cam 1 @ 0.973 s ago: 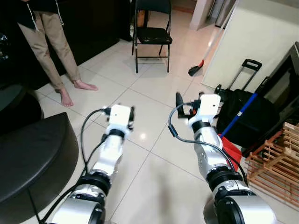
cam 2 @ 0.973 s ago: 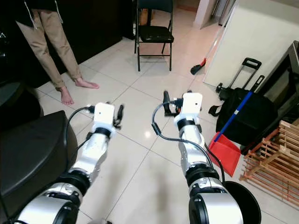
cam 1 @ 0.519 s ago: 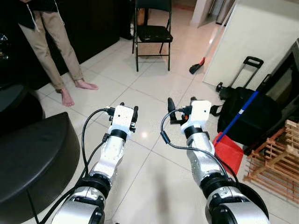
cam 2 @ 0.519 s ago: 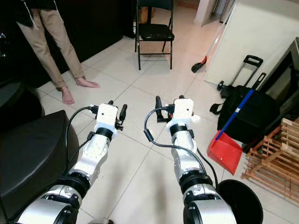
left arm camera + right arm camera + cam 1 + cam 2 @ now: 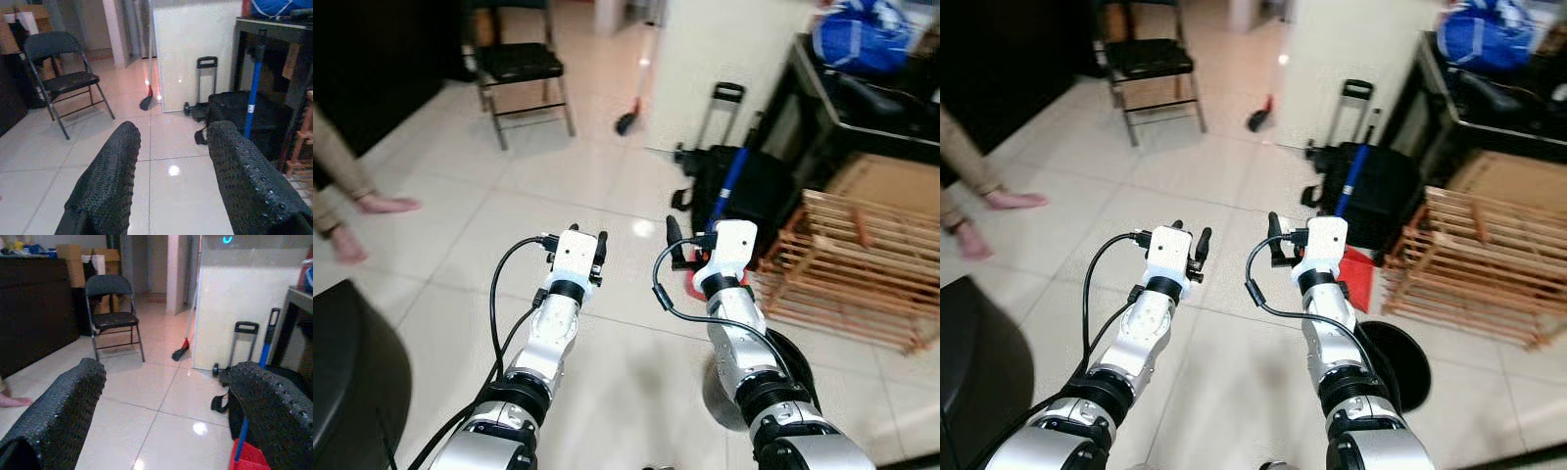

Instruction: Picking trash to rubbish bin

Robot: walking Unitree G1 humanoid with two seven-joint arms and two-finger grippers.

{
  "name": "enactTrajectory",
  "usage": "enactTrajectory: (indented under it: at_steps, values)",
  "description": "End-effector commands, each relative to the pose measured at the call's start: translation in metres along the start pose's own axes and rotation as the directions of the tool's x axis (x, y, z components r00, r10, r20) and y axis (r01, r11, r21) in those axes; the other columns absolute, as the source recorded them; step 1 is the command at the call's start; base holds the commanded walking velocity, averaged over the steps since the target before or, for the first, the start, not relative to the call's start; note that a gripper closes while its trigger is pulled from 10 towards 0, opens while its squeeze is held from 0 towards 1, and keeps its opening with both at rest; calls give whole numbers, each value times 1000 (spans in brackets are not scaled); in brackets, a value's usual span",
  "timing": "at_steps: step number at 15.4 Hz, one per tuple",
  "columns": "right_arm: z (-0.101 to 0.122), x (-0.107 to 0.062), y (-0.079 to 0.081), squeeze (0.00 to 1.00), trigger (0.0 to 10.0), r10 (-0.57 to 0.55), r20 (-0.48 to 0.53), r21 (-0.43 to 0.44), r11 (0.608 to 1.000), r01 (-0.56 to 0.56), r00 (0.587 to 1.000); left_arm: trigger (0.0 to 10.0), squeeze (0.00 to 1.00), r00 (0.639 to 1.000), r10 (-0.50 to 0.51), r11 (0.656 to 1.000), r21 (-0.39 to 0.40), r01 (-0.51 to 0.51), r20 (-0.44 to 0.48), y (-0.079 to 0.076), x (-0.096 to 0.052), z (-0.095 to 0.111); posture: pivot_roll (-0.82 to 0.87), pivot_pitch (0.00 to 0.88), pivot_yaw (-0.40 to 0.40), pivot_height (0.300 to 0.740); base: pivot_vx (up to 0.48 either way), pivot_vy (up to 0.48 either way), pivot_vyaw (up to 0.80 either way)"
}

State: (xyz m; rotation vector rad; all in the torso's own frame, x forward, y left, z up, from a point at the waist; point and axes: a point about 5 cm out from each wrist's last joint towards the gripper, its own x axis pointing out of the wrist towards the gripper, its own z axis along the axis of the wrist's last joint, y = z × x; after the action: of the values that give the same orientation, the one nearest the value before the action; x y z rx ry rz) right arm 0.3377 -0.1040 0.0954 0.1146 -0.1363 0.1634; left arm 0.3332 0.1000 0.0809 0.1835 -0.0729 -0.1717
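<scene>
- Your head views take in the white tiled floor, the wooden crate on your right, and the black rubbish bin beside your right arm.
- Your right wrist view adds a dark cabinet behind the folding chair.
- Open floor lies ahead; the black trolley bag and red dustpan crowd the right.
- Both the left end effector and right end effector are spread wide, holding nothing.

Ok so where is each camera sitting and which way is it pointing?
Left and right eye views: on the head, looking forward and down at both silver arms, the left gripper and the right gripper.
Left wrist view: looks along its open black fingers across the floor.
Right wrist view: the same, past its fingers.
All share the folding chair and blue-handled red dustpan.
</scene>
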Motion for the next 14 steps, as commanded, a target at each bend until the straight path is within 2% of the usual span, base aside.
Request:
enactTrajectory:
  at_steps: [1, 6, 12, 14]
  values:
    - [0, -1, -6, 0, 10000, -15, -4, 0, 1000, 15, 1000, 10000, 0, 1000, -2, 1000, -2, 2, 9, -5, 1, 3, -31, 20, -84, 740, 0, 0, -800]
    - [0, -1, 0, 0, 10000, -8, -10, 11, 1000, 8, 1000, 10000, 0, 1000, 20, 1000, 9, -20, 2, 4, -1, 1, -14, 57, -83, 740, 0, 0, -800]
    - [7, 4, -5, 0, 10000, -34, 11, 13, 999, 34, 999, 10000, 0, 999, 21, 999, 37, -22, 24, 8, 4, 9, -13, 52, -75, 740, 0, 0, -800]
    - [8, 5, -3, 0, 10000, -27, 12, 13, 1000, 27, 1000, 10000, 0, 999, 25, 999, 43, -26, 29, 9, 6, 12, -14, 47, -73, 740, 0, -332, -800]
